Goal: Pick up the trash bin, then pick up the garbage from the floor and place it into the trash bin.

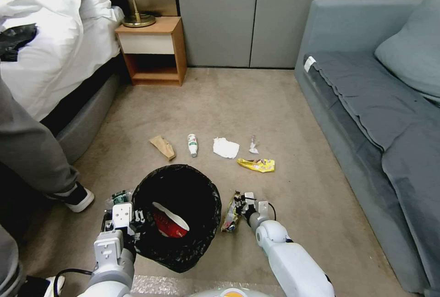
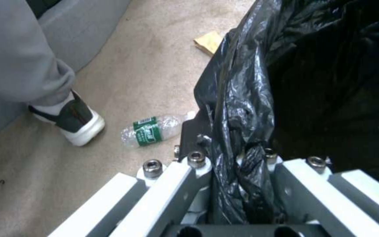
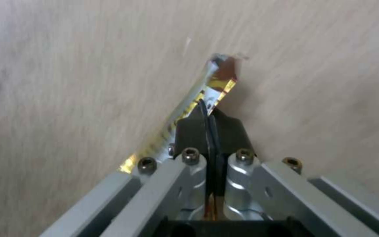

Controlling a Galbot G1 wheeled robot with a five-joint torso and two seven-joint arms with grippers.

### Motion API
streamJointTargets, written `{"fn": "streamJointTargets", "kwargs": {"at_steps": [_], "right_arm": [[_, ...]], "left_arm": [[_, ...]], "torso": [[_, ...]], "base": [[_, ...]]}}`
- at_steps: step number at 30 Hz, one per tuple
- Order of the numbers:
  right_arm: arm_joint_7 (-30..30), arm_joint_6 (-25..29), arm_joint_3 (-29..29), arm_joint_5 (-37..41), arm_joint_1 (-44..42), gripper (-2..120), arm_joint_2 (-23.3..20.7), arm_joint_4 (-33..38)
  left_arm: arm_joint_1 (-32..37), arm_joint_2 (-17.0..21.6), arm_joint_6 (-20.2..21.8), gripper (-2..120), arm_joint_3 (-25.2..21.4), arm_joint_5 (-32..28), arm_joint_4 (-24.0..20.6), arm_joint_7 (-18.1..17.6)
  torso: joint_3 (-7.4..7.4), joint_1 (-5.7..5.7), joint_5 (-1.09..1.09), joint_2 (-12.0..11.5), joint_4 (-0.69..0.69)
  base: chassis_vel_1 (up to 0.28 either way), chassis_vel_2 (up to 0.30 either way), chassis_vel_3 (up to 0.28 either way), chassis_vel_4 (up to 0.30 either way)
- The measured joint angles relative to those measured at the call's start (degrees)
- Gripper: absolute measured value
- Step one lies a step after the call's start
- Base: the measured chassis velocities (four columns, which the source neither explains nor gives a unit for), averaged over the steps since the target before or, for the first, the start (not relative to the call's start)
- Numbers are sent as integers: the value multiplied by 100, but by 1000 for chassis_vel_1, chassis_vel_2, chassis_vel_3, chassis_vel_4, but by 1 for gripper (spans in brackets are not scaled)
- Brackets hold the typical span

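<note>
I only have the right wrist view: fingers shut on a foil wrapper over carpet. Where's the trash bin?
Observer: Just left of the right gripper and its foil wrapper; the left gripper clamps the trash bin by its bagged rim.
Operator: Anything inside?
Observer: A red-and-white paper cup.
Operator: What's left on the floor?
Observer: Cardboard scrap, bottle, tissue and yellow wrapper ahead; another bottle beside the left gripper.

One trash bin (image 1: 178,217) holds one red-and-white paper cup (image 1: 169,223). Two green-labelled plastic bottles lie on the floor: one (image 1: 192,144) in the row of litter, one (image 2: 150,131) beside the bin. There are two snack wrappers, a yellow one (image 1: 257,164) and a foil one (image 1: 230,217), plus one white tissue (image 1: 225,147), one cardboard scrap (image 1: 163,146) and one small crumpled clear wrapper (image 1: 253,145).
</note>
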Motion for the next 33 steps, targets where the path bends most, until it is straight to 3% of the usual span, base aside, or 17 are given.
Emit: {"fn": "streamJointTargets", "kwargs": {"at_steps": [2,5,6,9,10,13,14,18,24,33], "right_arm": [[50,-1,39,-49,-64,0,-40,201],[165,250,248,-236,-507,0,-239,1454],[165,250,248,-236,-507,0,-239,1454],[-261,1301,480,-341,-1090,0,-388,3013],[-261,1301,480,-341,-1090,0,-388,3013],[-1089,2145,536,-368,-1419,0,-489,4297],[-1089,2145,536,-368,-1419,0,-489,4297],[-2330,2682,364,-247,-1676,0,-679,5301],[-2571,2751,-138,-172,-1875,0,-876,5550],[-2491,2915,-958,-442,-1897,0,-1025,4843]], "left_arm": [[-7,8,2,3,1,-8,5,0],[-77,47,16,3,3,-36,31,4],[-77,47,16,3,3,-36,31,4],[-121,59,27,3,41,-41,77,6],[-121,59,27,3,41,-41,77,6],[-137,62,30,3,77,-39,112,5],[-137,62,30,3,77,-39,112,5],[-161,73,43,3,98,-37,135,3],[-191,79,47,3,122,-32,173,2],[-228,80,51,3,150,-27,207,1]], "torso": [[-1,0,-2,0,-1],[-3,-1,-5,0,-7],[-3,-1,-5,0,-7],[-4,0,-8,1,-9],[-4,0,-8,1,-9],[-5,-1,-10,1,-8],[-5,-1,-10,1,-8],[-5,-1,-9,1,-8],[-5,0,-10,2,-9],[-5,-1,-10,2,-9]], "base": [[0,0,0,0],[0,0,0,0],[0,0,0,0],[0,0,0,0],[0,0,0,0],[0,0,0,0],[0,0,0,0],[0,0,0,0],[0,0,0,0],[0,0,0,0]]}}
